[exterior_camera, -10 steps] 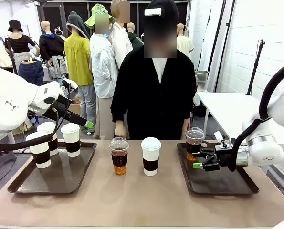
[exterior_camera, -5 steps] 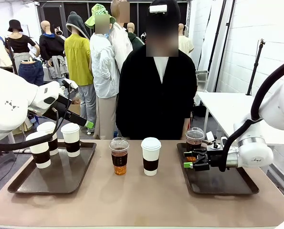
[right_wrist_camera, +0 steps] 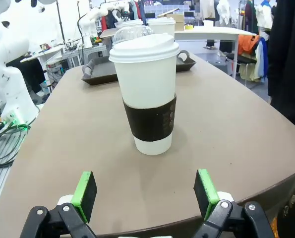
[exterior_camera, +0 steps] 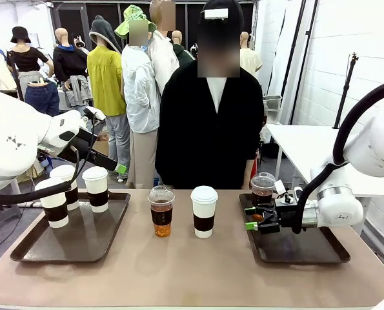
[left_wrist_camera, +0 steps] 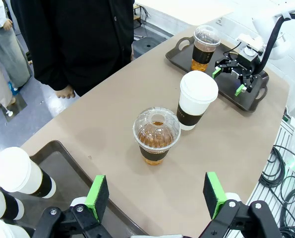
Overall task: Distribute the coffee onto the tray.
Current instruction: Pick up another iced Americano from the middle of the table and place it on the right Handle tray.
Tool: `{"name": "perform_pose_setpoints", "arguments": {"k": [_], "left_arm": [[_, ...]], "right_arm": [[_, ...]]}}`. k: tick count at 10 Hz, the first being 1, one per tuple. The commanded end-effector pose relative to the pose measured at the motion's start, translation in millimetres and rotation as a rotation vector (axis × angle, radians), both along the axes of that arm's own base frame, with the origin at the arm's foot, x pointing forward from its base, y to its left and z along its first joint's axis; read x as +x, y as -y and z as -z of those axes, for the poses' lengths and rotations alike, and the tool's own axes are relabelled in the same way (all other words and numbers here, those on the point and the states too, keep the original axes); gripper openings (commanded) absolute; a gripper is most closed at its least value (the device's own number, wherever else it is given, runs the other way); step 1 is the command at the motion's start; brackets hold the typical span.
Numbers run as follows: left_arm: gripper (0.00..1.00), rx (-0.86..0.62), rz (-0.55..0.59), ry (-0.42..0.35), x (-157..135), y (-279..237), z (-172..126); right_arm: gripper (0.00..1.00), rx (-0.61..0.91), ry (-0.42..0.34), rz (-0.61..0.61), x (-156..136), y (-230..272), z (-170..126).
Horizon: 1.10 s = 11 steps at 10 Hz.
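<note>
on your far left, the left tray holds three white sleeved cups, all upright. your left gripper hangs raised above the table near that tray, its green pads wide apart with nothing between them. moving right, a clear dome-lidded cup and a white cup stand just beside each other on the bare table, in front of the person. next comes your right gripper, spread wide and empty, low over the left edge of the right tray, aimed at the white cup but short of it. a second clear cup stands at that tray's far left corner.
</note>
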<state>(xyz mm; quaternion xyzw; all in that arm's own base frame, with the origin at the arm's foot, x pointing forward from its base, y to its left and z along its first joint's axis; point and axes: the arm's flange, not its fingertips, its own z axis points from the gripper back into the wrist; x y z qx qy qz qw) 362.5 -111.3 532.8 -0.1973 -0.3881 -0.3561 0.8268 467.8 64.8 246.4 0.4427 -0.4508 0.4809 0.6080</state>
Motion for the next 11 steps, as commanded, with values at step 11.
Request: {"name": "perform_pose_setpoints", "arguments": {"k": [11], "left_arm": [[1.0, -0.003, 0.002, -0.006, 0.3, -1.2, 0.7]], "right_arm": [[1.0, 0.0, 0.0, 0.0, 0.0, 0.0, 0.0]]}}
